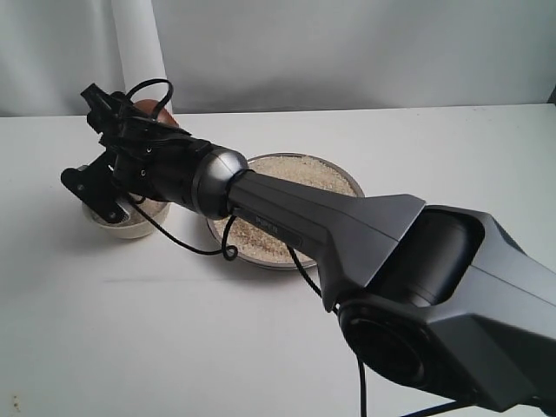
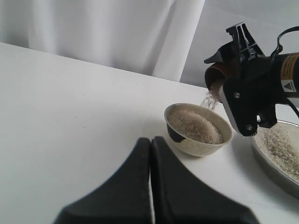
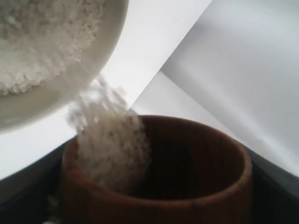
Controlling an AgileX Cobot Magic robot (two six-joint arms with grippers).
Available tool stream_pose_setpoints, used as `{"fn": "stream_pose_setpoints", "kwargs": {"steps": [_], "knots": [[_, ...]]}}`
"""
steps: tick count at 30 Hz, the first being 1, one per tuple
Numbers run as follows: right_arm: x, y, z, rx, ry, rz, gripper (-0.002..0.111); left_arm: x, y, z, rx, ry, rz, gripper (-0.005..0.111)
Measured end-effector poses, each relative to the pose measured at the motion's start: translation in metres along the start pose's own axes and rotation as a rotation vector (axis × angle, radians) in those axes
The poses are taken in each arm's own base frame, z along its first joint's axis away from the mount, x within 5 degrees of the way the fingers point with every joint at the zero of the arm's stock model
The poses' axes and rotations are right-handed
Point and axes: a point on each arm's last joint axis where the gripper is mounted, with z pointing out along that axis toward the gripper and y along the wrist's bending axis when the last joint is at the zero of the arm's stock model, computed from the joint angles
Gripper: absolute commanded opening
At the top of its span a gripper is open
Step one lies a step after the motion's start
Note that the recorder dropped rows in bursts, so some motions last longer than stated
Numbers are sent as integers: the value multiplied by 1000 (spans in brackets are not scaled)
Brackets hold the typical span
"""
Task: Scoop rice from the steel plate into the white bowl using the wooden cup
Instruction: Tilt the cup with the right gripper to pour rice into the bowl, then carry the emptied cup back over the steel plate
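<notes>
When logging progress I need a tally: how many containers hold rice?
3: the steel plate, the white bowl beside it, and the tilted wooden cup in the right gripper, pouring into it.

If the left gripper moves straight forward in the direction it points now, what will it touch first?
Most likely the wall behind the table: the shut left gripper points nearly level, past the white bowl. Depth is unclear, so it might graze the right gripper.

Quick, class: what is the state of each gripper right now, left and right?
Left gripper: shut, empty.
Right gripper: shut on the cup, tipping rice into the bowl.
</notes>
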Motion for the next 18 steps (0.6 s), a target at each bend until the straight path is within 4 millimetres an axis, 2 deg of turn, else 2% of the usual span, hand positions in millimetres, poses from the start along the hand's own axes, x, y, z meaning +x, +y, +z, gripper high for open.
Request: {"fn": "stream_pose_setpoints", "kwargs": {"steps": [18], "knots": [[0, -3, 0, 36, 3, -184, 0, 0, 0, 0, 0, 0, 0, 0]]}}
